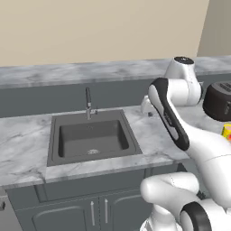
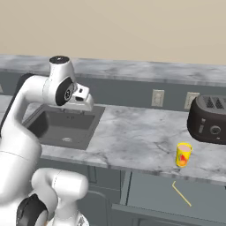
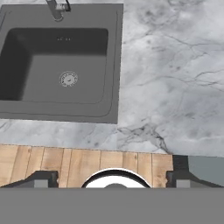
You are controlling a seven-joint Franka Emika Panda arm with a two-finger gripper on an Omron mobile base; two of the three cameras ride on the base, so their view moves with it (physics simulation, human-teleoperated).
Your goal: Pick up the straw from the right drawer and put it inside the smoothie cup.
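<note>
White and dark-jointed, the arm holds its gripper (image 2: 84,100) high above the marble counter (image 2: 132,132), just right of the sink, pointing down. In the hand view the two dark fingertips (image 3: 42,178) stand far apart at the bottom corners with nothing between them, so the gripper is spread wide and grasps nothing.

Directly below the hand lies grey-veined marble, with the dark grey sink (image 3: 61,61) to the upper left in the hand view, its round drain (image 3: 68,78) near the middle of the basin and the base of the faucet (image 3: 56,8) at the back rim. Past the counter's front edge the hand view shows a wooden floor (image 3: 65,162) and a corner of the grey drawer interior at lower right.

From the left base view, the faucet (image 1: 88,103) stands upright behind the basin (image 1: 92,137), and grey cabinet doors (image 1: 99,212) with vertical handles sit under it.

Farther right along the counter, the smoothie cup (image 2: 183,155) stands upright near the front edge, yellow with a red mark, in front of the black toaster (image 2: 208,119) and apart from it. Two wall outlets (image 2: 157,98) are set in the grey backsplash behind.

Below the cup, the right drawer (image 2: 150,194) is pulled open. The straw (image 2: 181,193) lies flat and diagonal on its grey floor, well away from the gripper.
</note>
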